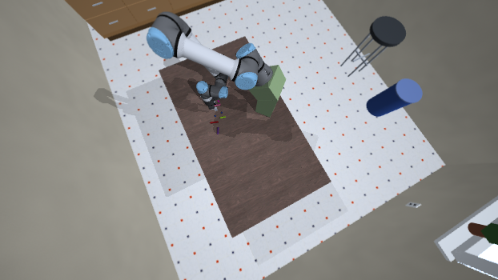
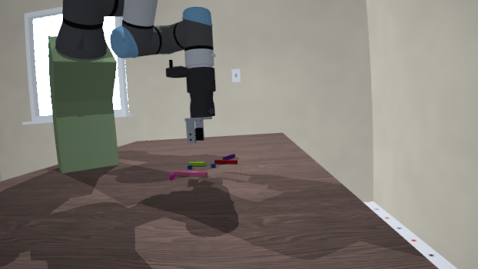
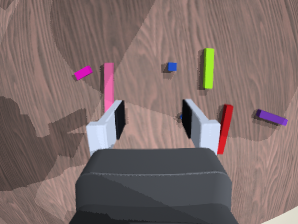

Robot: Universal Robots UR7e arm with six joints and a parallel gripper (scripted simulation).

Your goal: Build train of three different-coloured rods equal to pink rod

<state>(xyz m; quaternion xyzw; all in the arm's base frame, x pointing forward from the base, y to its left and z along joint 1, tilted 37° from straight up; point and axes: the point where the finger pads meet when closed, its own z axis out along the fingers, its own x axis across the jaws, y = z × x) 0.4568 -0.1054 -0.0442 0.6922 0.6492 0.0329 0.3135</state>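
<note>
Even, bright lighting, hard-edged arm shadows across the table (image 2: 315, 215); bright window (image 2: 40, 65) behind, no glare; rods tiny in top view; wrist view edges curved
</note>
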